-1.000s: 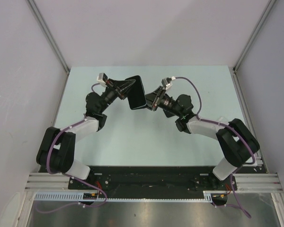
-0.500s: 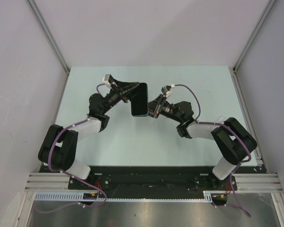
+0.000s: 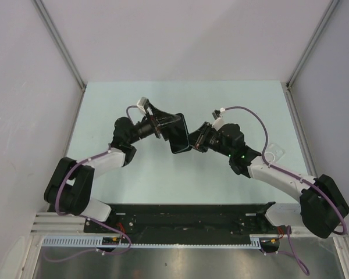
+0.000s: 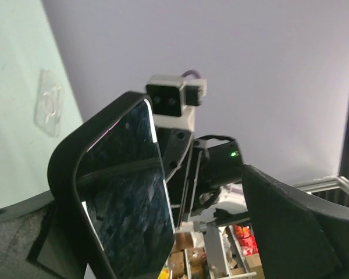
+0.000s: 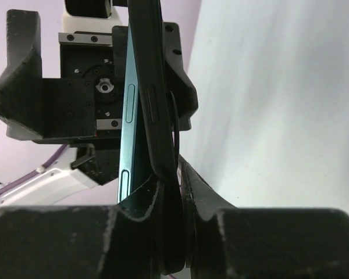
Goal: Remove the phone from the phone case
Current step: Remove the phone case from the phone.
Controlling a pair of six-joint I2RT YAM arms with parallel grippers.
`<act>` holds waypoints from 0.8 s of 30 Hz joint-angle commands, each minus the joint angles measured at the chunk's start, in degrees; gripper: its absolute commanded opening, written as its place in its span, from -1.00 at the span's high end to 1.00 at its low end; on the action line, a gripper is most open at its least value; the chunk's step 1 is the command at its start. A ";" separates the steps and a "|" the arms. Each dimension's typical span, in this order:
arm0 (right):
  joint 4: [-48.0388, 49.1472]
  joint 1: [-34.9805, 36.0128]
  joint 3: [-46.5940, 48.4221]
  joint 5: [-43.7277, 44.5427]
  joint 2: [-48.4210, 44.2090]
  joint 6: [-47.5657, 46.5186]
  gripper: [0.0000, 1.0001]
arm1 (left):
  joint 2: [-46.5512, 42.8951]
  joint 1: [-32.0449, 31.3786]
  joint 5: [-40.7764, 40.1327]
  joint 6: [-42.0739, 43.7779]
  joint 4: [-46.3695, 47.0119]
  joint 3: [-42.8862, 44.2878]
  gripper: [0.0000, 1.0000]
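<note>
The phone case (image 3: 180, 136), between the left pincer (image 3: 164, 129) and the right pincer (image 3: 193, 141), came nearer the base plate (image 3: 180, 216). The right arm (image 3: 279, 174) stretched out low, its elbow swinging toward the plate's right end, uncovering a clear plastic piece (image 3: 274, 156) on the tabletop (image 3: 134, 174).

The table (image 3: 163, 180) has a pale green top, with light walls on three sides. One small clear plastic piece (image 3: 274, 156) lies flat on it, near the right edge.
</note>
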 commanded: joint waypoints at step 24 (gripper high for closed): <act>-40.62 8.43 11.28 40.37 4.33 -17.12 1.00 | -9.89 -1.69 -14.34 43.44 -57.53 4.79 -1.00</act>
